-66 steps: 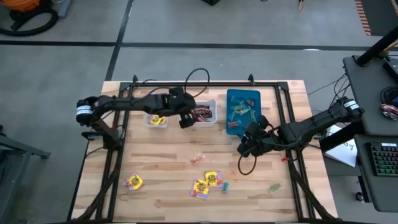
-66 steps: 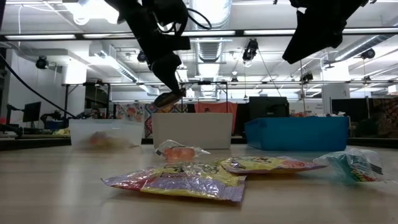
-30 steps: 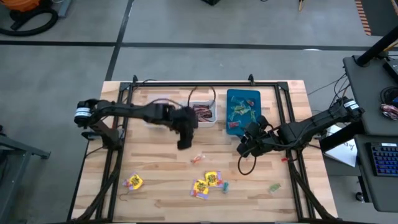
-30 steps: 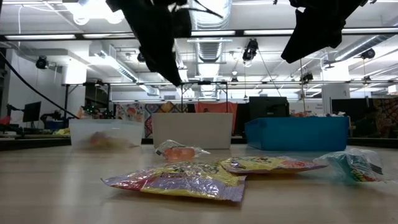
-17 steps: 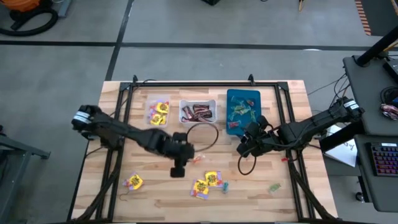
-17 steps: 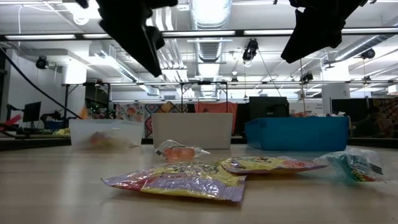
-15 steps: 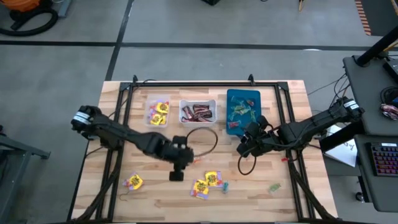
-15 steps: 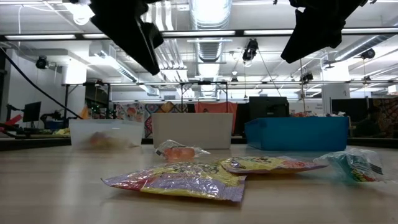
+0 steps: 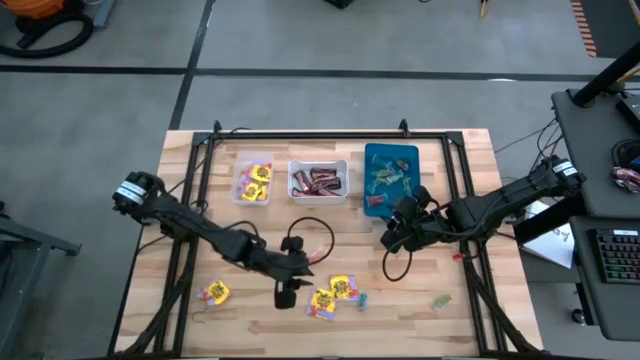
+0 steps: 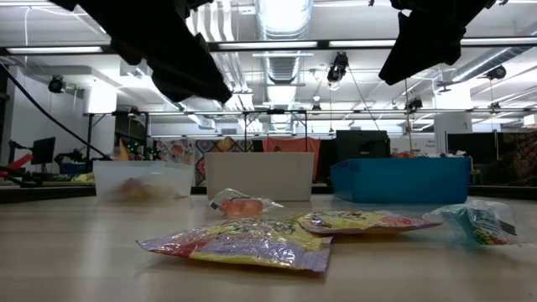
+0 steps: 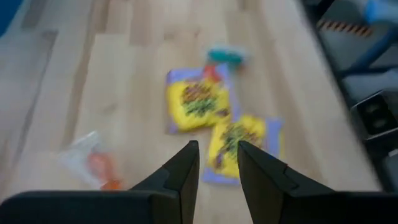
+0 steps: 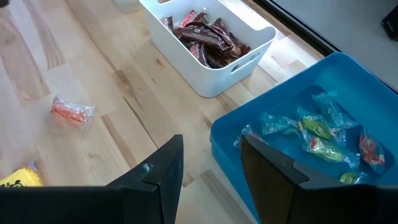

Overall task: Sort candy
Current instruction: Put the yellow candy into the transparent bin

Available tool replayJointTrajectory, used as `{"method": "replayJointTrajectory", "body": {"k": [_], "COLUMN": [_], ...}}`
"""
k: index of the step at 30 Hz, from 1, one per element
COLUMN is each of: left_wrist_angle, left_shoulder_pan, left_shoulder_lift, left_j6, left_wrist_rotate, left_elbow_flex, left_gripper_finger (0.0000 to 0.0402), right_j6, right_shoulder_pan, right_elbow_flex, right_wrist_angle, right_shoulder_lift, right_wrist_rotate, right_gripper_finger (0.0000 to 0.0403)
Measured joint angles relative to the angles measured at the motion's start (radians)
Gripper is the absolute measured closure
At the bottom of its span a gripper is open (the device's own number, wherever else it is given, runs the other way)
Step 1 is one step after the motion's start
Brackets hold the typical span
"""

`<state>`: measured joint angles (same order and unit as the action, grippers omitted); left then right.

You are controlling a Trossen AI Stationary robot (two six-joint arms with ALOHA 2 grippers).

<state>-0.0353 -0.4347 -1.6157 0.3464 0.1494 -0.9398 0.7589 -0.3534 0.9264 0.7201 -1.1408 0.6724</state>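
Note:
Two yellow candy packets (image 9: 333, 295) lie flat side by side near the table's near edge; in the left wrist view the yellow packets (image 11: 214, 121) are just ahead of the fingers. A teal piece (image 11: 225, 56) lies beyond them, and an orange sweet in clear wrap (image 11: 93, 165) to one side. My left gripper (image 9: 284, 297) hangs above the table just left of the packets, slanting down, open by a narrow gap (image 11: 217, 163) and holding nothing. My right gripper (image 9: 390, 240) waits open and bare (image 12: 208, 165) near the blue bin.
Three bins stand in a row at the far side: a clear bin (image 9: 254, 182) with yellow packets, a white bin (image 12: 208, 43) of dark bars, and a blue bin (image 12: 311, 143) of green and teal pieces. A lone yellow packet (image 9: 214, 292) and a green piece (image 9: 441, 300) lie near the front edge.
My left gripper has swung from just in front of the bins toward the table's near edge and gone down, tipping less steeply, and now hangs beside the two yellow packets. The dark bar it held has gone into the white bin.

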Motion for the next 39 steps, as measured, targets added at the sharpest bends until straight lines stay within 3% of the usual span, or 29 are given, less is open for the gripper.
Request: {"method": "replayJointTrajectory", "body": {"k": [3, 9, 18, 27, 39], "left_wrist_angle": [0.109, 0.151, 0.246, 0.301, 0.316], "left_shoulder_pan": [-0.015, -0.057, -0.101, -0.102, -0.102], "left_shoulder_lift": [0.000, -0.008, -0.150, -0.311, -0.369], "left_j6": [0.011, 0.012, -0.013, -0.030, 0.002], "left_wrist_rotate": [-0.001, 0.036, 0.122, 0.089, 0.109], "left_elbow_flex": [0.046, 0.069, 0.062, -0.020, -0.023], "left_gripper_finger": [0.0293, 0.0232, 0.0141, 0.0134, 0.0144], "right_j6": [-0.001, -0.001, 0.000, 0.000, 0.000], "right_shoulder_pan": [0.000, 0.000, -0.004, -0.004, -0.004], "right_elbow_flex": [0.000, 0.000, 0.000, 0.000, 0.000], "right_wrist_angle": [0.000, 0.000, 0.000, 0.000, -0.001], "right_shoulder_lift": [0.000, 0.000, 0.000, 0.000, 0.000], "right_wrist_rotate": [0.000, -0.003, -0.023, -0.027, -0.080], "right_gripper_finger": [0.0252, 0.0252, 0.0252, 0.0252, 0.0252]}}
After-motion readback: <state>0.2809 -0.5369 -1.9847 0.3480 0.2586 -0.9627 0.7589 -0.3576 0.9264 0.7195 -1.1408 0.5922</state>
